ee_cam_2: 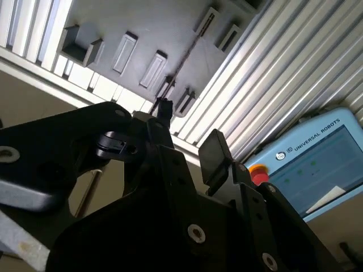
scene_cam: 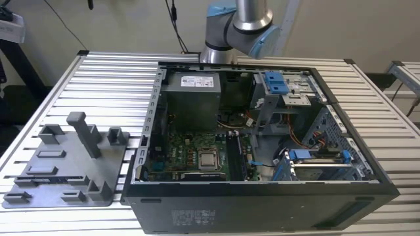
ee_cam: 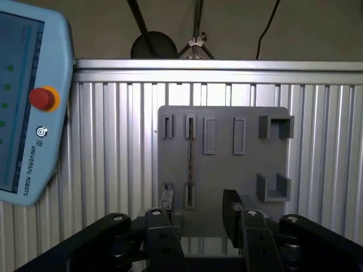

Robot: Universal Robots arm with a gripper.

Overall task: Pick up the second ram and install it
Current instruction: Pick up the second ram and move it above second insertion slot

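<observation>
— Where to find the black two-fingered tool (ee_cam: 198,212)?
— Well apart from the grey plastic tray with upright posts (ee_cam: 221,170), aimed toward it. Released: black fingers (ee_cam: 231,207) partly open, gripping nothing.

— And the long, thin dark second ram (ee_cam: 191,161)?
— On the tray, standing on edge, bridging one pair of slotted grey holders (ee_cam: 190,126). Nowhere near the fingers. Seen that way in both wrist views.

— Under the tray?
— A ribbed silver metal desk (scene_cam: 98,73).

— Beside the tray?
— On the exterior view's right of it, just beside, a black open computer case (scene_cam: 262,206), with a wide green circuit board (scene_cam: 174,147) lying flat inside.

— Anything else near the tray?
— Off past one edge, in the first wrist view, a pale-blue control tablet with a round red button (ee_cam: 28,113).
</observation>
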